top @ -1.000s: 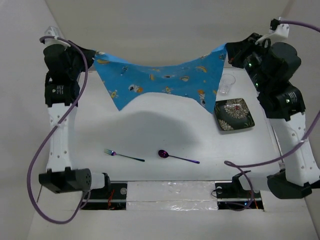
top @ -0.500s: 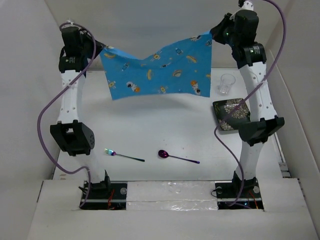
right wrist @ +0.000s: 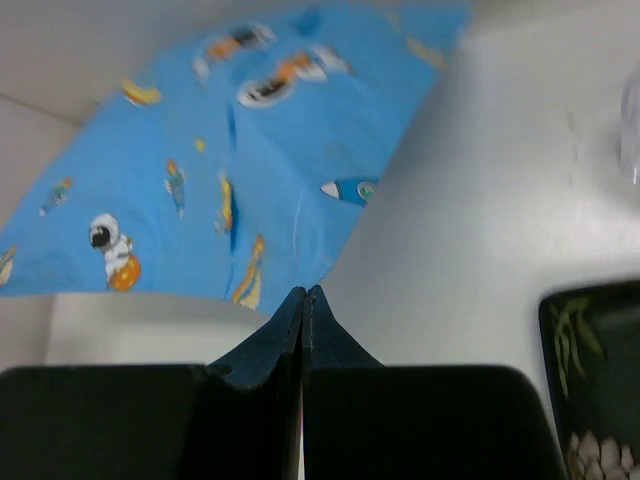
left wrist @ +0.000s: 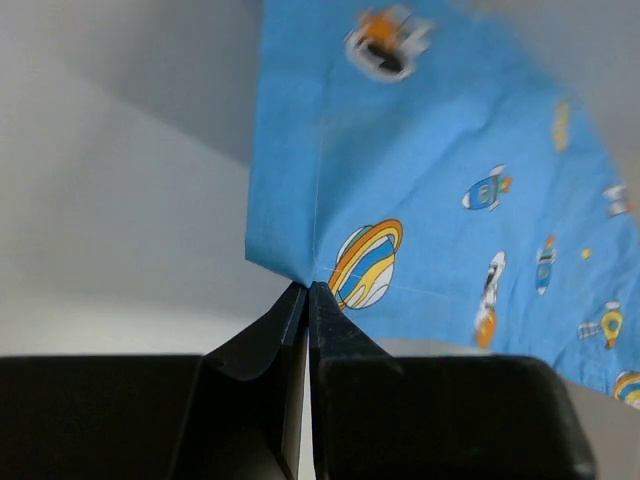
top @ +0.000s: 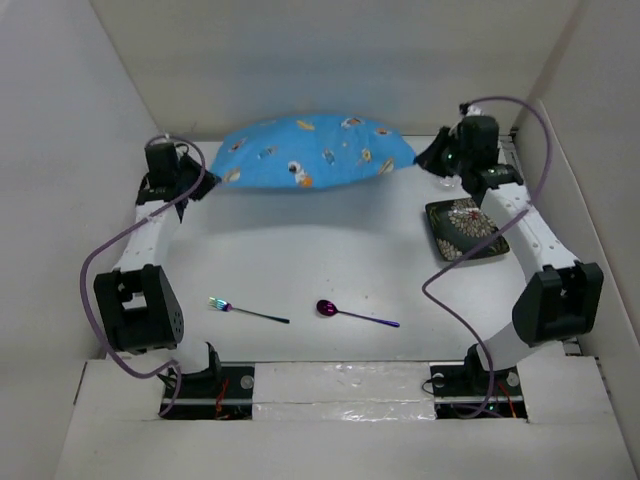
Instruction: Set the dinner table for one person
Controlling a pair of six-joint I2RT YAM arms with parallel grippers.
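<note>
The dinner table (top: 330, 265) is lying wide beneath both pairs of jaws. The left gripper (left wrist: 308, 291) and right gripper (right wrist: 303, 292) are each pinching a corner of the blue cloth (top: 310, 155), which is billowing between them. By my reading they are spreading it out. The next move is calling for both corners to be lowered evenly and released, clear of the plate (top: 467, 230) just beside the right jaws.

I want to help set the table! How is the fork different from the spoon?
The fork ends in thin prongs; the spoon ends in a round purple bowl. The fork lies to the left of the spoon. Both lie flat on the dinner table, heads pointing left, not touching.
</note>
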